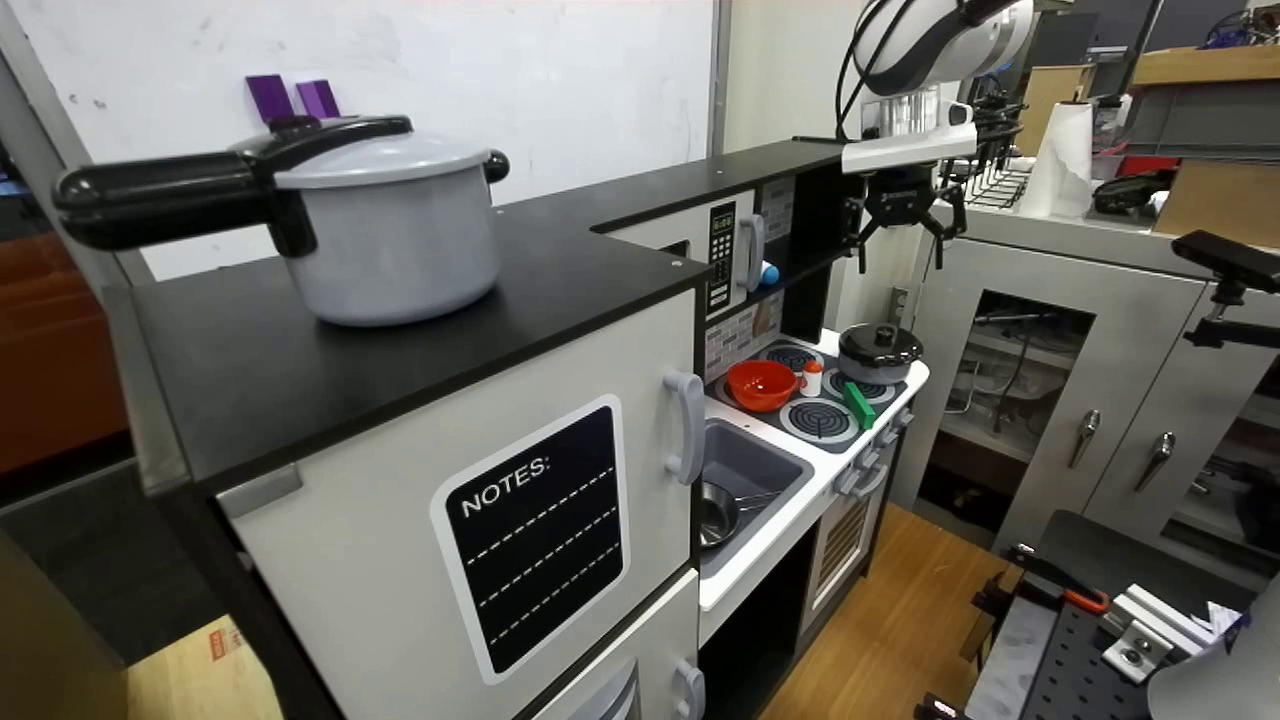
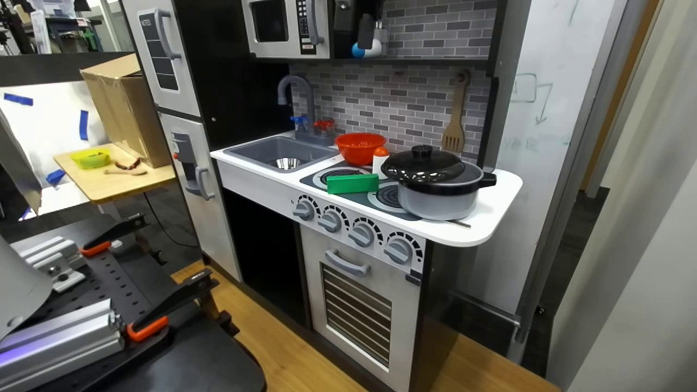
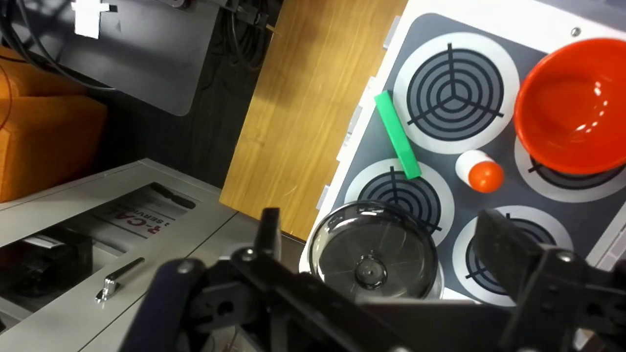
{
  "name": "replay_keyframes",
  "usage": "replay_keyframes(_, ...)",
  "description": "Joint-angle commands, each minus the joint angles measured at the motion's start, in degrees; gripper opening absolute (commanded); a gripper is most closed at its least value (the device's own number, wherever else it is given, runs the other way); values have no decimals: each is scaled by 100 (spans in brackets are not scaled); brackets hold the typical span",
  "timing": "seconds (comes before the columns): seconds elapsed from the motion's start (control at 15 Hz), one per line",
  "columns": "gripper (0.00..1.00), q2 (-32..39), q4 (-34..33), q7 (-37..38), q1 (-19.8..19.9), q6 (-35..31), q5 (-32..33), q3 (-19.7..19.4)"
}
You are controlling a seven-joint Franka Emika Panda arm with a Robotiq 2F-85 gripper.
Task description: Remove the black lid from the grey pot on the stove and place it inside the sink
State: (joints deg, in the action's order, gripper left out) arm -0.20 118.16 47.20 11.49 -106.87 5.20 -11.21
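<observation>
We judge the uncovering step to be in hand: the gripper [image 1: 900, 260] hangs above the stove [image 3: 452, 98], fingers [image 3: 503, 259] spread, holding nothing. Next we should descend onto the knob [image 2: 422, 151] of the black lid [image 2: 419, 167], which sits, seemingly off-centre, on the grey pot [image 2: 438, 202], and pinch it. Left to right in an exterior view we find the sink [image 2: 267, 148] with a shiny pan [image 2: 287, 163], the near green block [image 2: 353, 184], the far red bowl [image 2: 359, 149], a white shaker [image 2: 379, 165], then the pot. Beyond, a cardboard box [image 2: 122, 106] stands left, a wooden spatula [image 2: 454, 128] hangs right.
</observation>
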Motion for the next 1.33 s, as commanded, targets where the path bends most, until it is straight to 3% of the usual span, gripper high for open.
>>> replay_keyframes(0.0,100,563,-421,209,98,-180,-197,-147)
replay_keyframes(0.4,100,1005,-661,438,94,-229,-336,-335)
replay_keyframes(1.27,100,1186,-527,1495,134,-359,-186,-649)
